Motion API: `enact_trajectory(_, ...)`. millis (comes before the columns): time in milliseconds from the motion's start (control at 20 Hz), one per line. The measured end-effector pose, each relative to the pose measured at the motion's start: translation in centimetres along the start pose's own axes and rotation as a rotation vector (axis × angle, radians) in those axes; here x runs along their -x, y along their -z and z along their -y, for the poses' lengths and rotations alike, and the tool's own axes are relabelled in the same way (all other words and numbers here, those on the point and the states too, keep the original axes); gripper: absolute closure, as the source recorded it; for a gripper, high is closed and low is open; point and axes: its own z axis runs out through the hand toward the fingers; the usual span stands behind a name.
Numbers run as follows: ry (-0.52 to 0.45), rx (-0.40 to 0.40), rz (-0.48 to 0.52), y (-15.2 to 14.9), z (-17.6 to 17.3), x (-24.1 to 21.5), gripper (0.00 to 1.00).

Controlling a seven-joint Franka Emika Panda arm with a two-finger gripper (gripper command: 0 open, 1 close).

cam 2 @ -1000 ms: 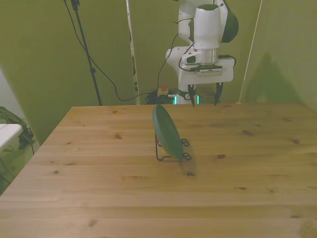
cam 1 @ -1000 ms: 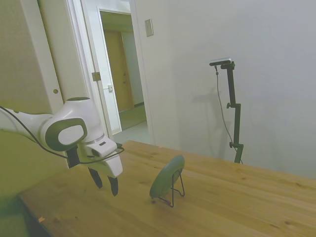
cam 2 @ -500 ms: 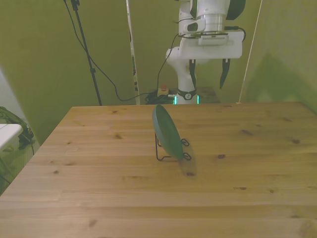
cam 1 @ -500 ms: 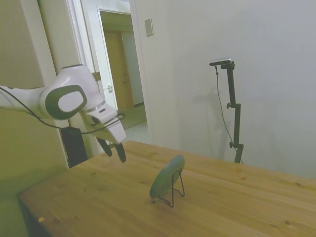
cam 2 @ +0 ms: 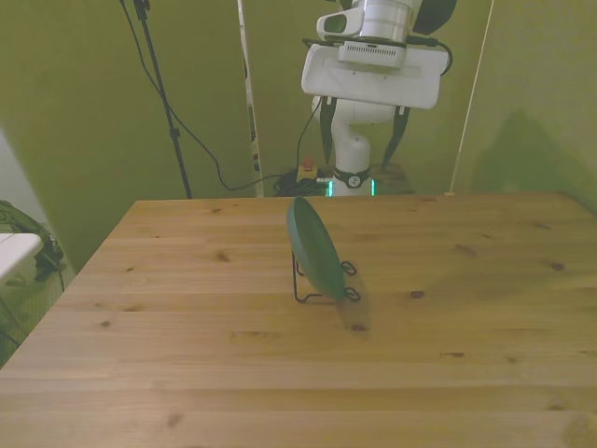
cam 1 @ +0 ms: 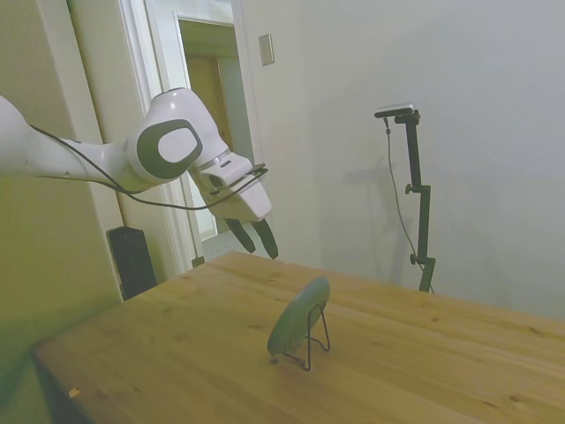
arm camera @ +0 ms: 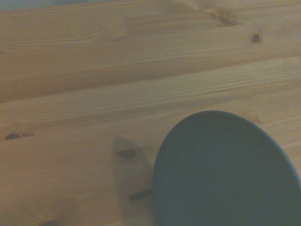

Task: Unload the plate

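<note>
Jaws (cam 1: 254, 241) of the white robot arm hang spread apart and empty in the side view, raised well above the pale wooden bench (cam 1: 177, 353); the small round grey-green plate (cam 1: 297, 315) is below them and off toward the bench's middle, leaning tilted on edge in a thin black wire stand (cam 1: 315, 346), well apart from the fingertips. From the front view the jaws (cam 2: 362, 148) show as two dark fingers (cam 2: 326, 142) pointing down from under a broad white wrist housing, parted, with nothing between them; the plate (cam 2: 315, 248) sits lower than them and nearer the camera, slanted in the wire stand (cam 2: 322, 289) on the bench (cam 2: 187, 373), a soft shadow beside its foot. Seen by the wrist camera, the plate's (arm camera: 225, 174) smooth matte face fills one corner, slightly blurred, and the bench (arm camera: 94, 70) planks with their dark knots take up the remainder.
</note>
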Motion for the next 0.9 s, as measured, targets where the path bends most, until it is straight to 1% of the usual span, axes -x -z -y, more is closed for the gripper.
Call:
enact_trajectory(100, 0.014, 0.031, -0.005, -0.1, -0.3, 0.1, 0.00)
enact_trajectory(250, 0.040, 0.096, -0.049, 0.1, -0.9, -0.6, 0.00)
enact_trajectory(500, 0.027, 0.139, -0.118, 0.4, -2.5, -3.6, 0.00)
enact_trajectory(700, 0.023, 0.181, -0.140, -0.8, -3.5, -5.1, 0.00)
enact_trajectory(900, 0.008, 0.211, -0.136, -3.0, -3.6, -6.1, 0.00)
